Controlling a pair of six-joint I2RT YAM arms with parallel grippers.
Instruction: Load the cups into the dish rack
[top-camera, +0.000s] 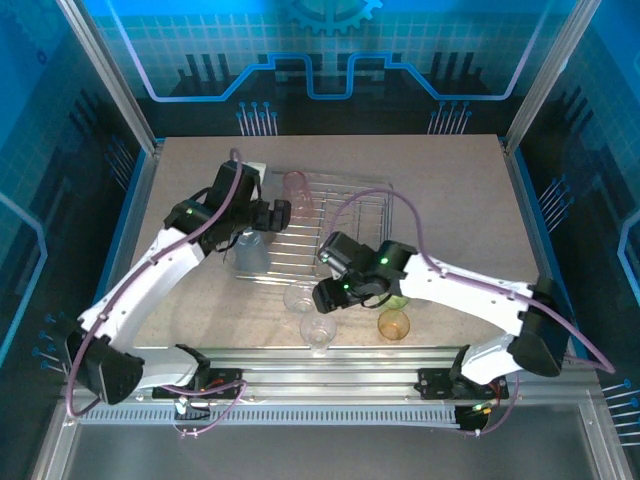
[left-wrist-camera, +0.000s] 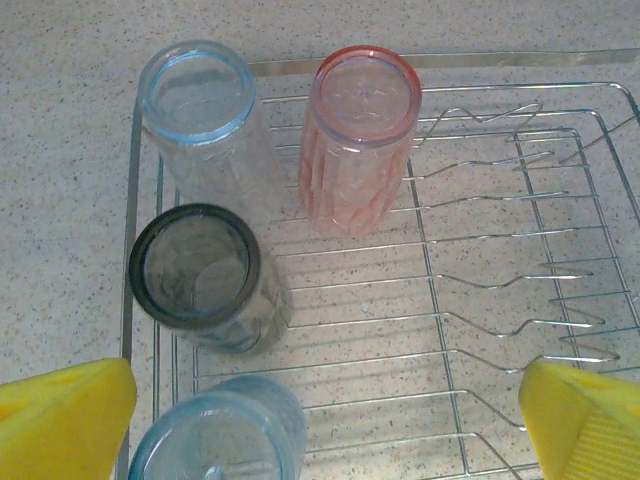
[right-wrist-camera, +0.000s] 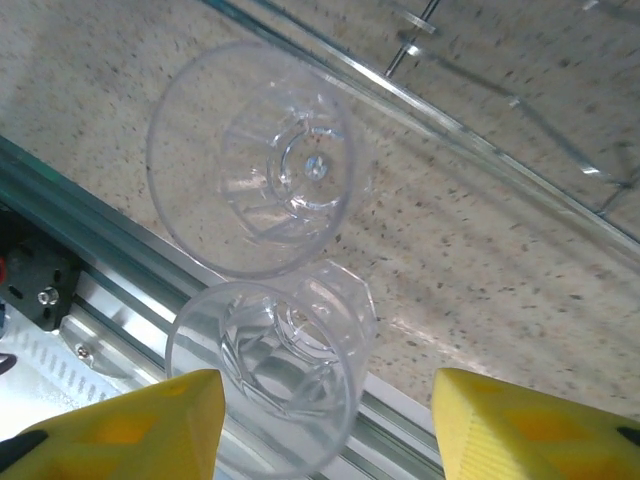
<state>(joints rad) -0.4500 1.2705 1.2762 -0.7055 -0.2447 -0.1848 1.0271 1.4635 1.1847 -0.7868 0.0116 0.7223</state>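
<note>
Spread wide, the left claw (left-wrist-camera: 320, 405) hangs over the left end of the dish rack (top-camera: 365, 210), its yellow fingers (left-wrist-camera: 60, 425) far apart and pinching nothing. Under it four cups stand on end on the wires. A pale clear cup (left-wrist-camera: 197, 95) sits in the far-left corner, with a red-pink cup (left-wrist-camera: 358, 135) at its 3 o'clock and a smoky grey cup (left-wrist-camera: 195, 268) at its 6 o'clock. A blue cup (left-wrist-camera: 215, 440) stands nearer again, just beside the claw's left finger (mouth up or mouth down, I can't make out from where I stand).

At the near edge of the worktop (top-camera: 450, 200), at about 6 o'clock from the rack, the right claw (right-wrist-camera: 325, 400) points down over two clear tumblers standing mouth up. It is parted too, one finger on either side of the nearer clear tumbler (right-wrist-camera: 270, 370), which sits by the metal rail (right-wrist-camera: 95, 295). A gap shows between that tumbler and one finger, so nothing is pinched. The second clear tumbler (right-wrist-camera: 250, 160) stands just beside it, between it and the rack's rim.

An orange cup (top-camera: 393, 325) stands on the worktop at 3 o'clock from the nearer tumbler. A green cup (top-camera: 402, 299) is at the orange one's 12 o'clock, partly hidden behind the right arm (top-camera: 470, 290).
</note>
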